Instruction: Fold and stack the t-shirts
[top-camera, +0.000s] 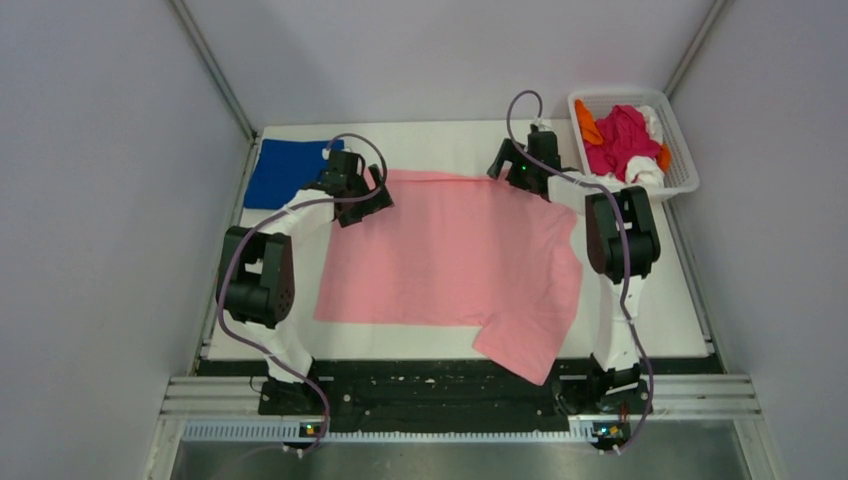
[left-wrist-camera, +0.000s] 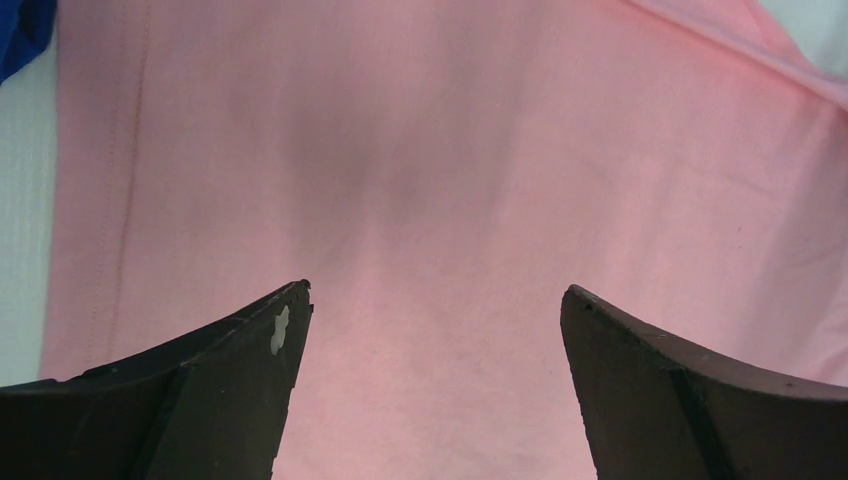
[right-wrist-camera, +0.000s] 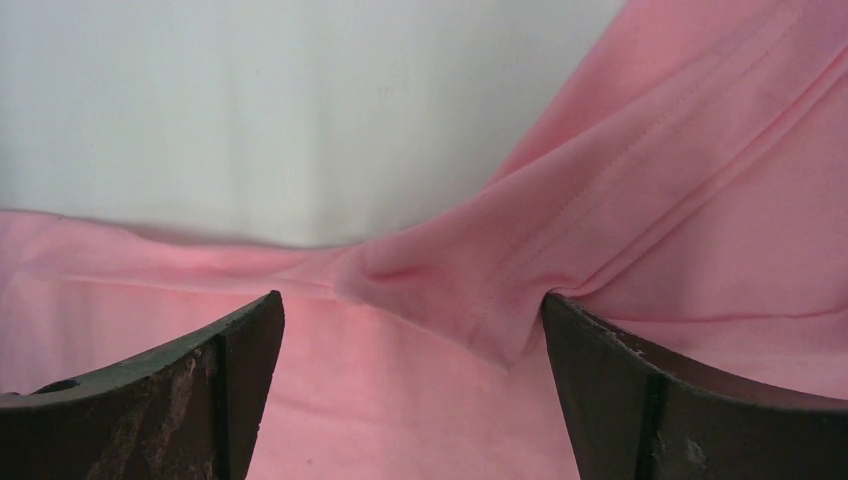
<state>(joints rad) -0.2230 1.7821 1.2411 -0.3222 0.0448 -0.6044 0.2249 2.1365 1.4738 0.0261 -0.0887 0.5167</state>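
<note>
Closest to the arms, one corner of the light pink t-shirt (top-camera: 450, 255) hangs over the near edge of the tabletop (top-camera: 440, 140), just beside the base of the right arm (top-camera: 620, 250). The rest of this shirt lies spread out flat over the middle of the tabletop. Its right side is a bit rumpled. Farther back, the left jaws are over the far left corner of the pink shirt. They are wide open and hold nothing. The left wrist view shows only smooth pink cloth under them. The right jaws are over the far right part of the same shirt, at its far edge. They are wide open too and do not squeeze anything. A folded bit of pink cloth with a stitched hem lies between them, and bare white tabletop shows past it. At the far left corner of the tabletop lies the royal blue t-shirt (top-camera: 285, 170). By the far right corner sits a white basket (top-camera: 685, 160). Inside it are a magenta shirt (top-camera: 615, 140), an orange shirt (top-camera: 588, 125) and a white shirt (top-camera: 650, 175), all bunched up together.
</note>
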